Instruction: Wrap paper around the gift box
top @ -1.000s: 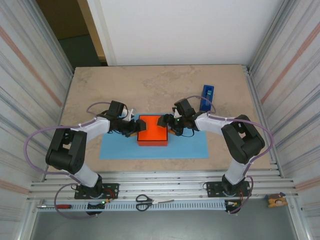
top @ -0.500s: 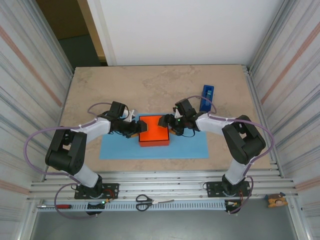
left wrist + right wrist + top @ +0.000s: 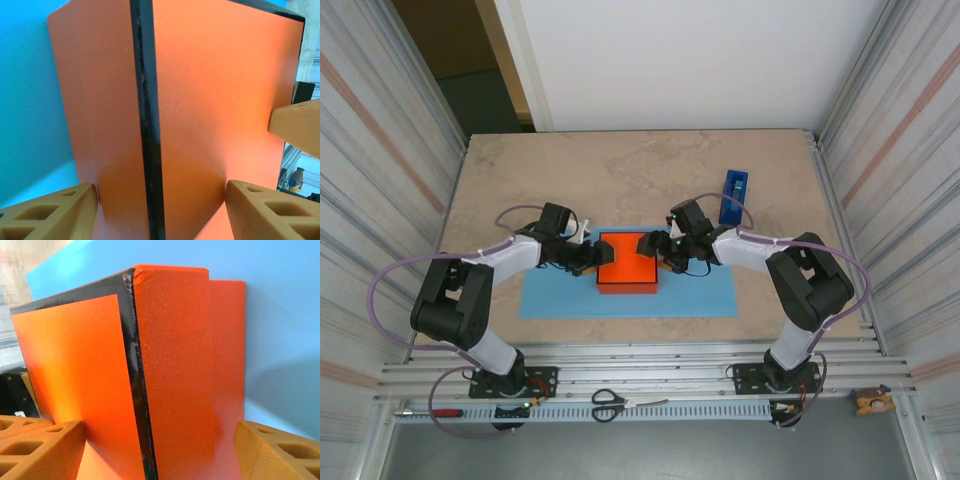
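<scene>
The orange gift box (image 3: 628, 262) with dark edges sits over the middle of the light blue paper (image 3: 700, 295), which lies flat on the table. My left gripper (image 3: 588, 257) grips the box's left edge and my right gripper (image 3: 658, 250) grips its right edge. In the left wrist view the gift box (image 3: 200, 100) sits between the fingers of the left gripper (image 3: 160, 200), each touching a face, with the paper (image 3: 25, 100) beyond. In the right wrist view the right gripper (image 3: 160, 440) likewise spans the gift box (image 3: 170, 365) over the paper (image 3: 280, 315).
A blue tape dispenser (image 3: 734, 195) stands on the table behind the right arm. Scissors (image 3: 610, 403) and a red-handled screwdriver (image 3: 445, 411) lie on the rail at the near edge. Metal walls close in both sides of the table (image 3: 620, 170).
The box and both grippers have shifted slightly to the right and toward the near edge. Both grips look unchanged.
</scene>
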{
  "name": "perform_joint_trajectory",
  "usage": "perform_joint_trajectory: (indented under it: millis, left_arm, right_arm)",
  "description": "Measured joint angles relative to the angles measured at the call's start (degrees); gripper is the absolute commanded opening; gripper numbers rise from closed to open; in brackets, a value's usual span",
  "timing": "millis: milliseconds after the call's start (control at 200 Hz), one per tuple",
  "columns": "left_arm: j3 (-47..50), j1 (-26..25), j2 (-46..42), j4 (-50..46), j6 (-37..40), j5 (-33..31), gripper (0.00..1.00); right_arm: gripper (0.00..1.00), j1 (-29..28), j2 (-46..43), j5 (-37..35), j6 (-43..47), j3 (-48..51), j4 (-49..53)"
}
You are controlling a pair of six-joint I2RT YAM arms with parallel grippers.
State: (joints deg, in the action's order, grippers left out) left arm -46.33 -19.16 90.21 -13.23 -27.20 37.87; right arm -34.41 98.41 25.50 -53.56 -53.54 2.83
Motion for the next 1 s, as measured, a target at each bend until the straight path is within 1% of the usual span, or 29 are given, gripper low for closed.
perform_joint_trajectory:
  millis: [316,411,706,837,912,997]
  left_arm:
    - [0.0,0.0,0.0,0.04,-0.02,-0.02,0.69]
    - [0.0,0.0,0.0,0.04,-0.02,-0.04,0.7]
    - [0.0,0.26,-0.52,0.04,-0.72,-0.66,0.83]
    - [0.0,0.85,-3.02,0.31,-1.33,-0.98,0.87]
    - [0.0,1.11,-5.07,0.7,-1.31,-1.09,0.87]
    - [0.0,1.22,-6.6,1.16,-1.31,-1.11,0.87]
  right_arm:
    - [0.76,0.07,0.0,0.22,0.0,-0.02,0.02]
    - [0.78,0.24,0.0,0.22,0.02,-0.02,0.2]
    - [0.91,1.51,-0.46,-0.22,1.75,-0.2,2.62]
    - [0.92,2.99,-4.15,-2.73,3.69,-0.24,7.26]
    - [0.91,4.59,-8.11,-4.48,4.79,-0.04,9.42]
    - [0.9,7.67,-13.84,-5.97,5.66,2.19,10.23]
